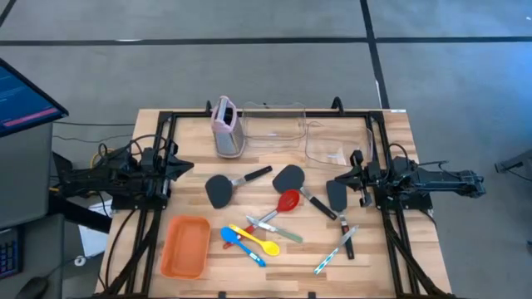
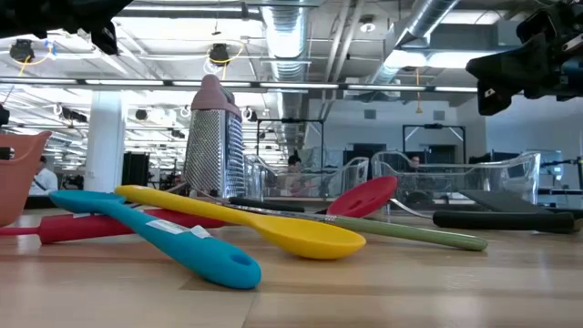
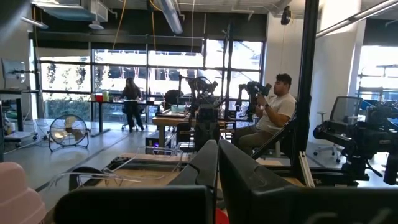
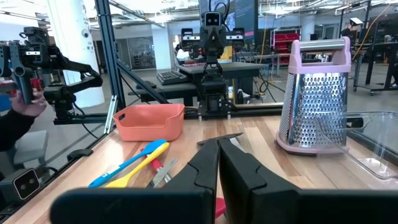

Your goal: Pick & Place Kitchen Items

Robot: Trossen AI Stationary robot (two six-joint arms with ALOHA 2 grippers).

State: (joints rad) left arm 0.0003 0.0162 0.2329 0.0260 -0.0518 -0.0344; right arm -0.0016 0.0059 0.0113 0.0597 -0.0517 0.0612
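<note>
Right hand (image 1: 341,184) fingers together, near unlabelled black spatula (image 1: 336,195).

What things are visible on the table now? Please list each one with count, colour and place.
black spatulas: three, black, middle of table
red spoon: one, red, centre
small spoons: two, blue and yellow, crossed near the front edge
thin tools: two, with green and blue handles, front centre and front right
grater: one, metal with pink trim, upright at back
clear bins: two, transparent, back
tray: one, orange, front left
left gripper: shut, left side of table
right gripper: shut, right side of table
</note>
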